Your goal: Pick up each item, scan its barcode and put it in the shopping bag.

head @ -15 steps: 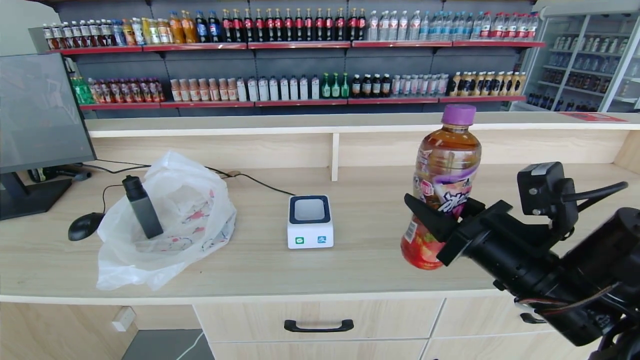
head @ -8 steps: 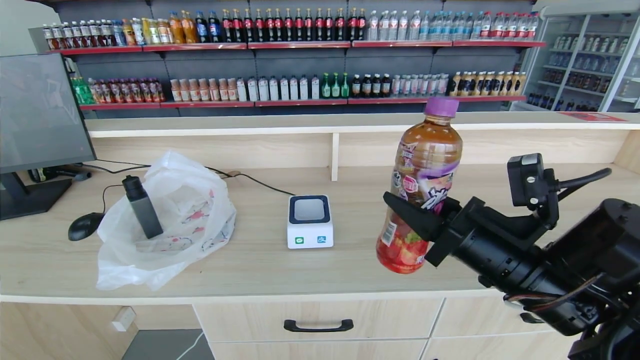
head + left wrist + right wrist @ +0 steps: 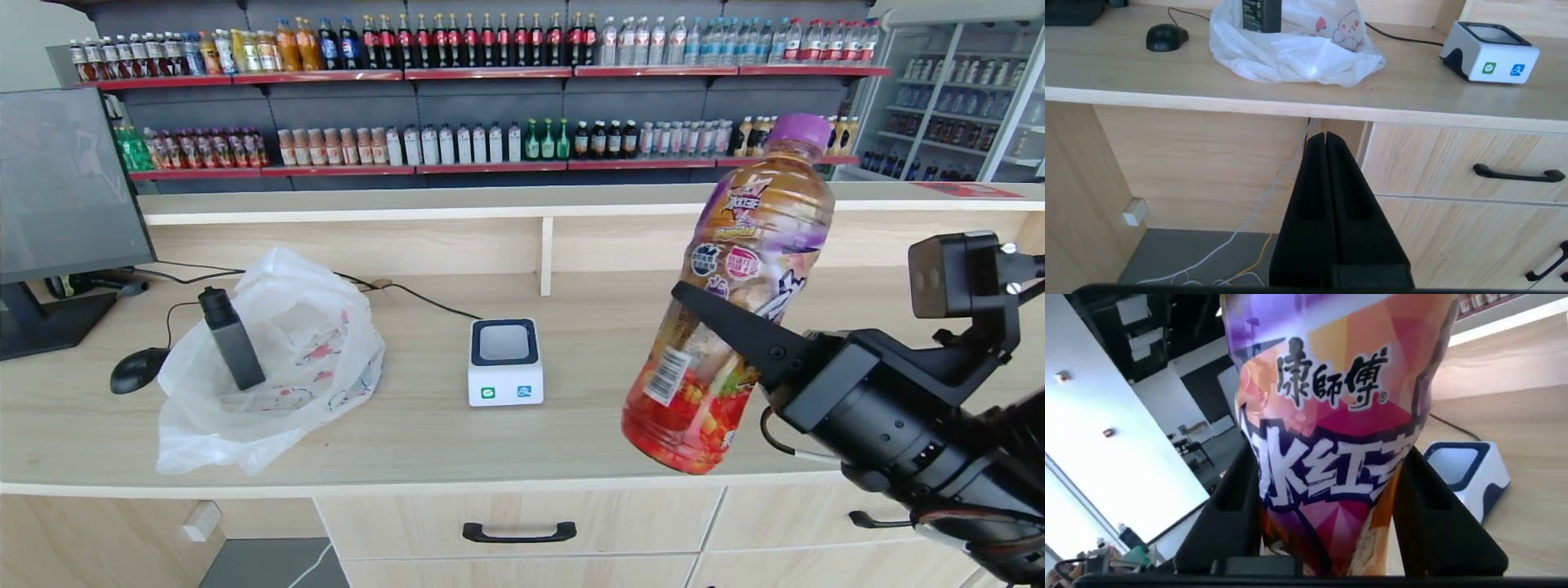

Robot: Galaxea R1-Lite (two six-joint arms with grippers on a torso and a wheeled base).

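Note:
My right gripper is shut on a tea bottle with a purple cap, held tilted in the air over the counter's front right, its barcode facing the head camera. In the right wrist view the bottle sits between the two fingers. A white scanner box stands at the counter's middle. To its left lies the open white shopping bag with a dark grey bottle upright in it. My left gripper hangs below the counter front, fingers pressed together, holding nothing; above it are the bag and the scanner.
A monitor and a black mouse stand at the counter's far left, with cables running behind the bag. A raised wooden ledge runs along the back. Drink shelves fill the wall behind. Drawers with a black handle sit under the counter.
The right arm has raised the tea bottle nearer to the camera and tipped it, cap now leaning right and the barcode turned into sight. Bag, scanner and grey bottle stay put.

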